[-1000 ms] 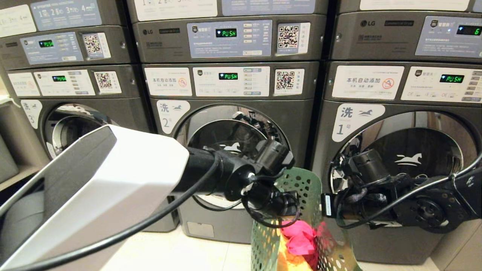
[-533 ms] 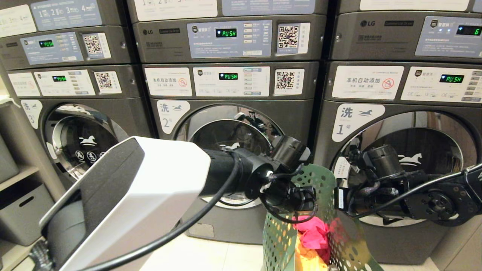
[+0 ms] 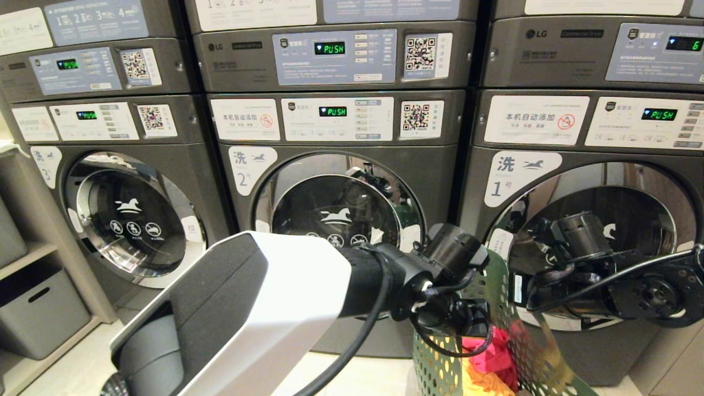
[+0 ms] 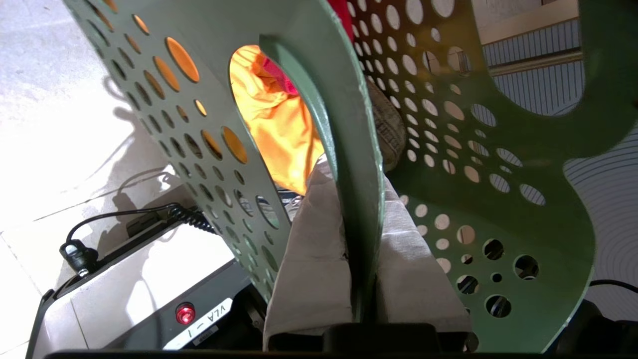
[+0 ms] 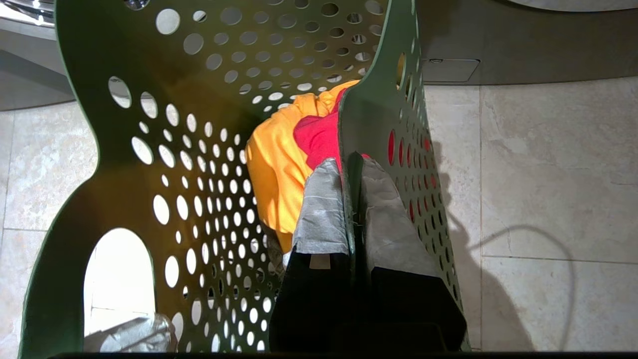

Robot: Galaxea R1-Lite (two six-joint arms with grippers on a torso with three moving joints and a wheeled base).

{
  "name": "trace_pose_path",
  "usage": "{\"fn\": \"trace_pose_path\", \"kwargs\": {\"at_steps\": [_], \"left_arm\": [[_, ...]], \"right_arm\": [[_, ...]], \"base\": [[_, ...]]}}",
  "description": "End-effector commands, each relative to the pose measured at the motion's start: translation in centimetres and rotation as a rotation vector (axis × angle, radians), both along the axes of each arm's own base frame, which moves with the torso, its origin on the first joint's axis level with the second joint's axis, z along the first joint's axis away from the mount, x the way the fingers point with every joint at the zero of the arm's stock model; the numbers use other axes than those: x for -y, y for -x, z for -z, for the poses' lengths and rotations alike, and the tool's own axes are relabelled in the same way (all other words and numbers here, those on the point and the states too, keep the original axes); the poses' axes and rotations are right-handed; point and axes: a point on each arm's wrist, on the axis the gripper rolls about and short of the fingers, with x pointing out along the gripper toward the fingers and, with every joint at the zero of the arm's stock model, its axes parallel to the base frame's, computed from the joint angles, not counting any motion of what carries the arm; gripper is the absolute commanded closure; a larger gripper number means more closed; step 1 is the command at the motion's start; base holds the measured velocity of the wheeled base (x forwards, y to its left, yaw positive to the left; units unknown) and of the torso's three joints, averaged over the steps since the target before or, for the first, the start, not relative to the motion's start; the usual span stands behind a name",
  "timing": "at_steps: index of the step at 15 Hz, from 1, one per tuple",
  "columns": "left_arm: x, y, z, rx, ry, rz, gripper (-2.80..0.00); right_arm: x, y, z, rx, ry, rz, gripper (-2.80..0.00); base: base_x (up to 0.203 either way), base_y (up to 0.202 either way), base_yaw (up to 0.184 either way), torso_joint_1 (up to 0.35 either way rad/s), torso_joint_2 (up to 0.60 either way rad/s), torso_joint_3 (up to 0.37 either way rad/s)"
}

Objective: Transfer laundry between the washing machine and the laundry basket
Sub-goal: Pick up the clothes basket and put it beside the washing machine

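Both tools are clenched on your laundry basket (image 3: pixel 440 368) — left tool (image 4: pixel 361 279) and right tool (image 5: pixel 351 209) each pinching a wall. It has swung toward machine 1 (image 3: pixel 577 220), laundry (image 3: pixel 487 357) inside — washing machine (image 3: pixel 338 220) door remains shut.

Two more grey front-loaders flank the middle one — machine 3 (image 3: pixel 132 220) left, machine 1 (image 3: pixel 594 220) right — above pale floor tiles (image 5: pixel 538 179).

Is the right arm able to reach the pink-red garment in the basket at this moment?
Probably not yet. The right end effector is shut on the laundry basket wall, so it is busy. The pink-red garment lies uncovered just past its fingertips, beside the yellow-orange garment.
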Motion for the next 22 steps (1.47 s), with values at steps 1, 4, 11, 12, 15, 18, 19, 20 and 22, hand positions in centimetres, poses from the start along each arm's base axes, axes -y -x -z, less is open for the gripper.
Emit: {"fn": "trace_pose_path", "kwargs": {"at_steps": [1, 4, 11, 12, 15, 18, 19, 20, 22], "left_arm": [[0.1, 0.0, 0.3, -0.007, -0.005, -0.001, 0.0], [0.1, 0.0, 0.5, -0.008, -0.008, -0.001, 0.0], [0.2, 0.1, 0.5, -0.009, -0.005, 0.003, 0.0], [0.3, 0.3, 0.5, -0.009, -0.005, 0.009, 0.0], [0.8, 0.9, 0.6, -0.013, -0.007, 0.024, 0.0], [1.0, 0.9, 0.9, -0.006, 0.001, 0.025, 0.0], [1.1, 0.9, 0.9, -0.004, 0.004, 0.026, 0.0], [1.1, 0.9, 1.0, -0.004, 0.005, 0.026, 0.0], [1.2, 1.0, 1.2, -0.005, 0.003, 0.03, 0.0]], "right_arm": [[0.1, 0.1, 0.0, 0.0, 0.0, 0.003, 0.0], [0.2, 0.2, 0.2, -0.005, 0.025, -0.017, 0.0], [0.2, 0.2, 0.2, -0.001, 0.052, -0.001, 0.0], [0.2, 0.3, 0.2, -0.001, 0.053, -0.001, 0.0], [0.3, 0.2, 0.1, 0.002, 0.052, 0.003, 0.0], [0.4, 0.2, 0.2, 0.001, 0.052, 0.008, 0.0], [0.5, 0.2, 0.1, 0.002, 0.053, 0.011, 0.0], [0.5, 0.1, 0.1, 0.003, 0.063, 0.018, 0.0], [0.5, 0.2, 0.2, 0.001, 0.068, 0.023, 0.0]], "base": [[0.0, 0.0, 0.0, 0.0, 0.0, 0.0], [0.0, 0.0, 0.0, 0.002, 0.0, -0.043], [0.0, 0.0, 0.0, 0.002, 0.0, -0.182], [0.0, 0.0, 0.0, 0.007, 0.01, -0.193], [0.0, 0.0, 0.0, 0.003, 0.0, -0.196], [0.0, 0.0, 0.0, 0.003, 0.0, -0.202], [0.0, 0.0, 0.0, 0.004, 0.0, -0.189], [0.0, 0.0, 0.0, -0.011, 0.0, -0.195], [0.0, 0.0, 0.0, 0.006, 0.0, -0.202]]}}
